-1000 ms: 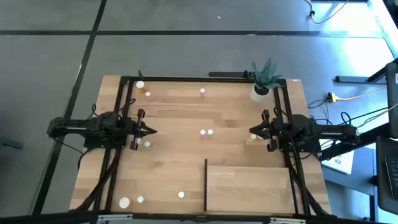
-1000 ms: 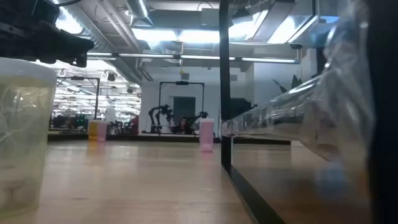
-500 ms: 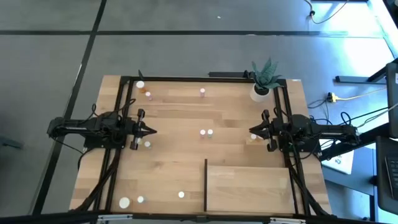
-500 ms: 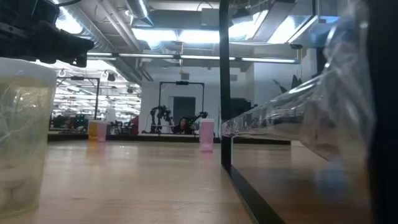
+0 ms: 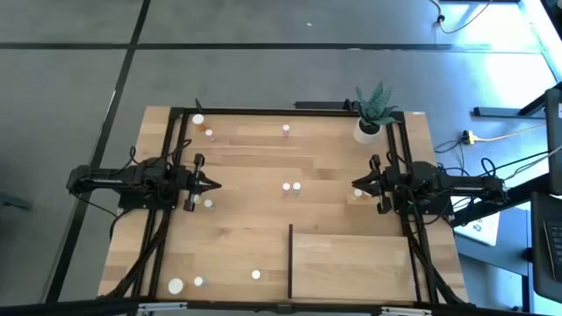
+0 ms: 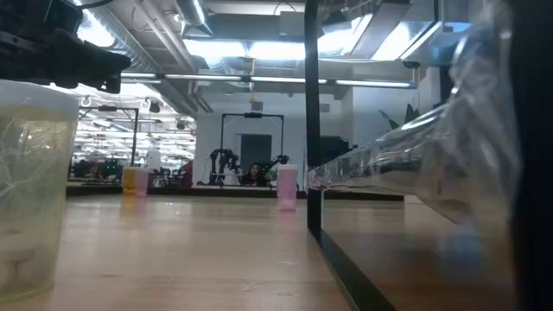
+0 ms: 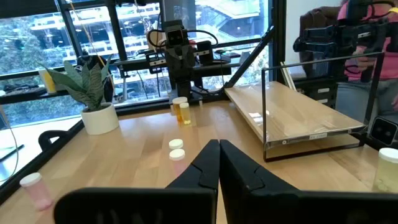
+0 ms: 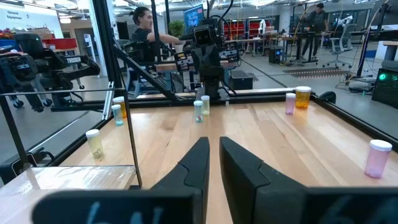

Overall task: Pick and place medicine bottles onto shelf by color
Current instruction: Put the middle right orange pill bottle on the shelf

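Note:
Small white-capped medicine bottles stand scattered on the plank table: a pink one (image 5: pixel 286 130) at the far edge, a pair (image 5: pixel 291 187) mid-table, a pink one (image 5: pixel 198 119) and an orange one (image 5: pixel 209 133) at the far left, and three near the front left (image 5: pixel 198 282). The light-wood shelf (image 5: pixel 351 268) lies at the near right, its dark upright edge (image 5: pixel 291 261) on its left side. My left gripper (image 5: pixel 217 184) hovers shut and level at the table's left side. My right gripper (image 5: pixel 356 183) hovers slightly open at the right side, facing it. Neither holds anything.
A white plant pot (image 5: pixel 369 130) stands at the far right corner. A black frame (image 5: pixel 263 111) runs along the table's far edge and sides. One bottle (image 5: pixel 208 204) stands just nearer than my left gripper, and another (image 5: pixel 358 193) stands close to my right gripper's tips.

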You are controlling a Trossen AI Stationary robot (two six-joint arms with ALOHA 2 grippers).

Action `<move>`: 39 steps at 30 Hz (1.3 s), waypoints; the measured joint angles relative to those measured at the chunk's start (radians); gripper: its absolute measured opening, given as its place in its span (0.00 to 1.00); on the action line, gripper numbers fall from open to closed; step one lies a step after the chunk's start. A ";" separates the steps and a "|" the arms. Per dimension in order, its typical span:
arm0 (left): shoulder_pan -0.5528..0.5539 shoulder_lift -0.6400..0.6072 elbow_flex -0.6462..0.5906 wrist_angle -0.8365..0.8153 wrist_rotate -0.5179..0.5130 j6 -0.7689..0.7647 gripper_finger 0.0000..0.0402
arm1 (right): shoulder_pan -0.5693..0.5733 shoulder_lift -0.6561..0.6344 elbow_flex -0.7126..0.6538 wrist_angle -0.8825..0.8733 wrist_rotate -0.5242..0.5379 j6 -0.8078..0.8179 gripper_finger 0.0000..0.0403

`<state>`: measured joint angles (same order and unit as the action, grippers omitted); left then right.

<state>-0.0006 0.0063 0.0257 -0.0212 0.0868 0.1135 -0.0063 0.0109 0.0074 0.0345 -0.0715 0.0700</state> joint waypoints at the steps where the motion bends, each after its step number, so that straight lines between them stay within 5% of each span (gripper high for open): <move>1: 0.000 0.000 0.000 0.000 0.000 0.000 0.00 | 0.000 0.001 0.000 0.016 0.000 -0.002 0.10; 11: 0.000 0.000 0.000 0.000 0.000 0.000 0.00 | 0.000 0.000 0.007 0.890 -0.035 -0.003 0.10; 14: 0.000 0.000 0.000 0.000 0.000 0.000 0.00 | 0.000 -0.001 0.082 0.990 -0.045 -0.044 0.10; 23: 0.000 0.000 0.000 0.000 0.000 0.000 0.00 | 0.000 0.091 0.519 0.283 -0.122 -0.231 0.10; 39: 0.000 0.000 0.000 0.000 0.000 0.000 0.00 | 0.000 0.810 1.214 -0.585 -0.093 -0.233 0.10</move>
<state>-0.0002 0.0063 0.0255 -0.0209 0.0868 0.1135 -0.0063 0.8213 1.2214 -0.5510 -0.1645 -0.1628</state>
